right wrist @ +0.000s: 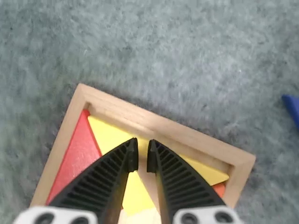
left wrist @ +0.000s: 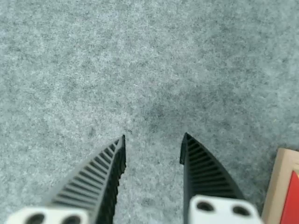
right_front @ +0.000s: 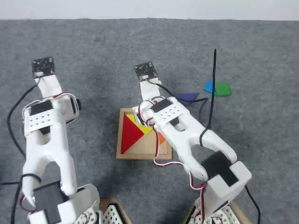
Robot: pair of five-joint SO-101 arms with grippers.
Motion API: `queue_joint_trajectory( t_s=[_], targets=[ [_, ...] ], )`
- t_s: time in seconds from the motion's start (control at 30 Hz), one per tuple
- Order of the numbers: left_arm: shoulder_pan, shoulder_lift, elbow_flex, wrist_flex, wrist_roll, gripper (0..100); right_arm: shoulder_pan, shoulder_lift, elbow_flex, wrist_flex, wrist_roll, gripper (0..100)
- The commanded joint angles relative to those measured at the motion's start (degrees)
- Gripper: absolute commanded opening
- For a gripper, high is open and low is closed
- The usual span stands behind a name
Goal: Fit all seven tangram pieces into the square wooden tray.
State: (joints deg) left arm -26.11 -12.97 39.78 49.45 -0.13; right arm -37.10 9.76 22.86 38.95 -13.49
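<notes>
Here, the left arm's fingers [left wrist: 103,182] hang spread and empty over the grey surface [right_front: 93,56], well left of the wooden tray [right_front: 140,155]. The right arm's fingers [right wrist: 112,177], pinched nearly together on nothing, sit directly above the tray, which holds a red piece [right_front: 130,133], a yellow piece [right_front: 145,129] and an orange piece [right_front: 161,138]. A purple piece [right_front: 188,97], a blue piece [right_front: 209,86] and a green piece [right_front: 224,89] lie loose beyond the tray to its right, so the right arm is likely nearer for the next pick.
</notes>
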Motion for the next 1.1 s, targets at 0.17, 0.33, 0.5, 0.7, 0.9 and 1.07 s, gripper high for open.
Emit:
queue_joint_trajectory(
  t_s=[0.17,0.33,0.5,0.7,0.9,1.07],
  targets=[
    [0.4,-0.3,-0.6,-1.4,0.0,19,0.6,0.1,-2.6,-0.8,0.5,4.6],
    [0.4,-0.3,-0.7,-1.4,0.0,19,-1.6,-0.3,-1.1,2.3,0.5,4.8],
    [0.4,-0.3,-0.7,-1.4,0.0,19,-5.1,-0.5,0.0,2.8,0.6,4.8],
    [0.4,-0.3,-0.7,-1.4,0.0,19,-5.8,-0.5,0.0,5.2,0.8,4.8],
    [0.4,-0.3,-0.8,-1.4,0.0,19,-6.1,-0.5,0.2,9.0,2.4,4.6],
    [0.4,-0.3,-0.8,-1.5,0.0,19,-8.9,-2.2,2.1,8.7,2.4,4.4]
  ],
)
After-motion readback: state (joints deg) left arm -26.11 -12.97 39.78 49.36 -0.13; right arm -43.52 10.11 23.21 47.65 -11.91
